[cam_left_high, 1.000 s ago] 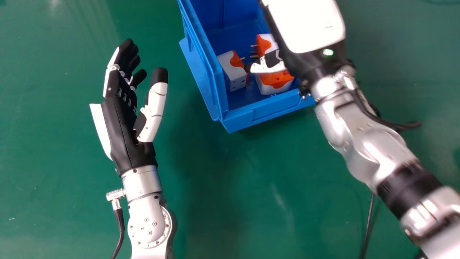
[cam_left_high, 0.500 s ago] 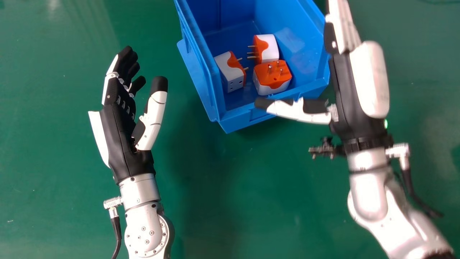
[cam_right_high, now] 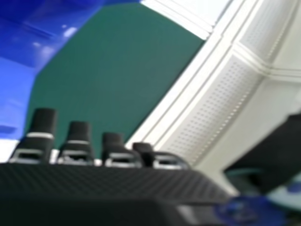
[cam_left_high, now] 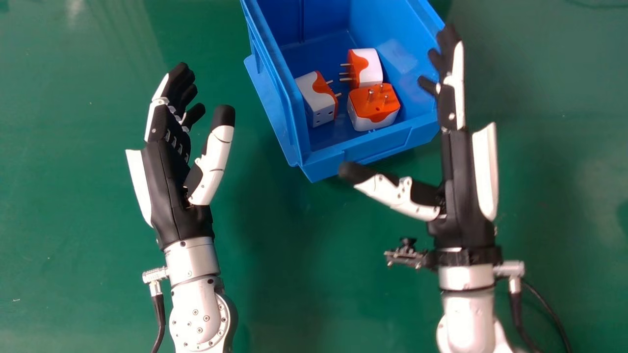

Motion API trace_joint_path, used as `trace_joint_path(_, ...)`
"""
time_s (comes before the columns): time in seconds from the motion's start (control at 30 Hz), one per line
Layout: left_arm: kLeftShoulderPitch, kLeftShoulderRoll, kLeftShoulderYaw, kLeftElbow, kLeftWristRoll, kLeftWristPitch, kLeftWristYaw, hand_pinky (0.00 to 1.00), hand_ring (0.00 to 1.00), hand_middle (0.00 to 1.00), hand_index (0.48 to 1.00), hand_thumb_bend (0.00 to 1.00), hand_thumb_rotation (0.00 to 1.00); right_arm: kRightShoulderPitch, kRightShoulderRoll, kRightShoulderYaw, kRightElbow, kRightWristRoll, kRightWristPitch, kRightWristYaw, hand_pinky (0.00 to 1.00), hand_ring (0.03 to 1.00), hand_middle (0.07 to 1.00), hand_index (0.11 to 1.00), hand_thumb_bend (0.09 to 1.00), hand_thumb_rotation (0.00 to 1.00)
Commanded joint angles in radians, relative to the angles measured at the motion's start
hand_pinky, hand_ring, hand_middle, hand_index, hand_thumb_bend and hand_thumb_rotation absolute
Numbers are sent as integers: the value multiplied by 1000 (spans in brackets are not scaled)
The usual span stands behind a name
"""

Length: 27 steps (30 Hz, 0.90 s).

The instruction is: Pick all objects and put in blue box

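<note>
Open blue box (cam_left_high: 324, 167), three orange-and-white plug adapters (cam_left_high: 308, 90) inside on its floor, one pins-up, two pins sideways

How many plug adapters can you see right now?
3, all inside the blue box: one by its left wall, one farther back with pins pointing left, one near the front with pins up. Others could be hidden.

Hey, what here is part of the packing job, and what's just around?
Part of the job:
- Blue box
- Three orange-and-white plug adapters, all inside it
- Left hand and right hand, both open

Just around:
- Green surface under the box
- Pale perforated panel in the background
</note>
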Motion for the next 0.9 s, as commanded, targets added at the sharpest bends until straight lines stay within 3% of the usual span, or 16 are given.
trace_joint_path(0.0, 15, 2, -12, -18, 11, -9, -10, 821, 861, 857, 821, 706, 528, 25, 30, -18, -22, 9, -27, -23, 848, 939, 978, 994, 818, 781)
trace_joint_path(0.07, 22, 5, -12, -25, 7, -7, -16, 824, 863, 858, 822, 702, 529, 40, 46, -24, -30, 11, -27, -22, 858, 943, 982, 996, 806, 816)
trace_joint_path(0.2, 35, 7, -10, -43, -12, -6, -42, 827, 865, 860, 824, 701, 531, 59, 75, -35, -43, 32, -37, -7, 879, 953, 989, 997, 793, 878)
trace_joint_path(0.4, 46, 14, -2, -51, -28, -1, -63, 833, 869, 861, 826, 702, 533, 70, 100, -42, -50, 15, -30, -11, 915, 976, 995, 999, 782, 938)
trace_joint_path(0.5, 53, 19, 1, -59, -32, 4, -68, 833, 869, 861, 826, 703, 533, 89, 111, -39, -72, 5, -20, -13, 931, 985, 997, 1000, 777, 960)
trace_joint_path(0.63, 64, 26, 0, -88, -25, 19, -67, 832, 868, 861, 826, 704, 533, 122, 129, -36, -104, -12, -7, -14, 933, 988, 998, 1000, 778, 968)
trace_joint_path(0.73, 67, 26, -3, -106, -33, 25, -79, 829, 866, 860, 825, 704, 535, 132, 133, -40, -109, -1, -7, -1, 928, 988, 999, 1000, 781, 980)
trace_joint_path(0.87, 69, 23, 1, -106, -41, 17, -88, 826, 865, 859, 823, 705, 532, 120, 139, -46, -84, 9, -15, -1, 923, 985, 999, 1000, 778, 988)
